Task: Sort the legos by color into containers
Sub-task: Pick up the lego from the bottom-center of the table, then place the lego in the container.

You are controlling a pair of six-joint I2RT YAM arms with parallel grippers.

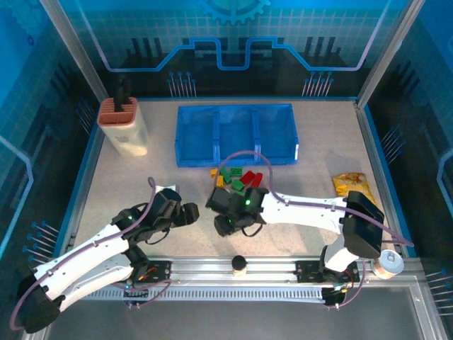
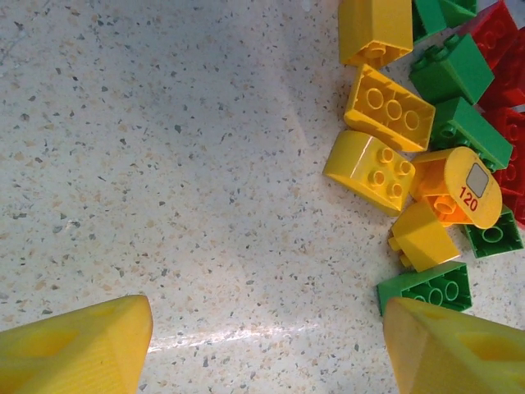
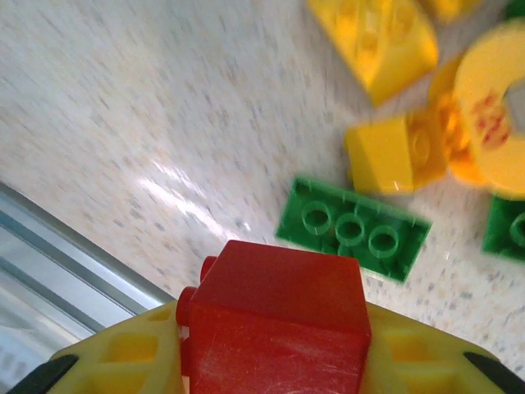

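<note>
1. Clamped in the right hand (image 3: pixel 275 361), bottom centre of the right wrist frame: a red lego (image 3: pixel 279 304), blocky and smooth-faced, with studs poking out at its left.
2. Just above it on the speckled table (image 3: pixel 123 98): a green lego (image 3: pixel 353 230) with its hollow underside up; blurred yellow legos (image 3: pixel 385 41) toward the upper right.
3. Left hand (image 2: pixel 262 353) spread apart, gripping nothing, over bare table; legos (image 2: pixel 426 148) heaped along that frame's right edge in yellow, green and red.
4. Higher in the top view, above the pile: three blue containers (image 1: pixel 195 134) side by side.
</note>
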